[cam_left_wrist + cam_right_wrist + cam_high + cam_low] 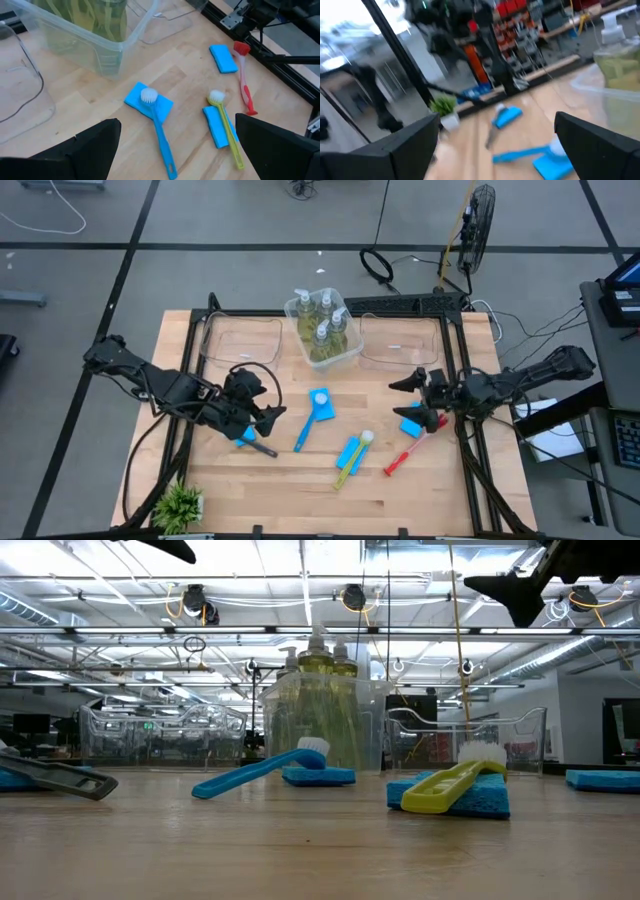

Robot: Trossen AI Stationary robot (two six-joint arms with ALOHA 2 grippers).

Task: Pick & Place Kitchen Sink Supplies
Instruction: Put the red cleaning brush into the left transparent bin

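High view, my left end effector (262,412): hovering over the left-middle of the counter (300,480), fingers spread wide, holding nothing.
High view, my right end effector (420,402): over the right side of the counter, fingers apart, nothing between them.
High view, pump bottles (322,320): four, standing together in the middle clear bin (349,352) at the back of the counter.
High view, side bins: an empty bin on the left (240,340) and another on the right (400,340) of the middle one.
High view, black brush (262,448): lying just under my left end effector, beside a blue sponge (243,434).
High view, blue brush (306,430): head resting on a second sponge (321,405) near the centre.
High view, yellow-green brush (354,459): lying across a third sponge (347,452).
High view, red brush (405,456): just below my right end effector, next to the fourth sponge (411,425).
High view, potted plant (178,505): at the front left corner.
Low view, brushes: the blue brush (255,771) slants up onto its sponge (318,776); the yellow-green brush (450,785) rests on its sponge (455,795).
Left wrist view, my fingers (85,155): wide apart, empty, with the blue brush (160,135), yellow-green brush (229,134) and red brush (244,75) on the counter ahead.
Right wrist view, my fingers (395,150): wide apart, empty; the blue brush (520,154) and potted plant (444,107) lie beyond.
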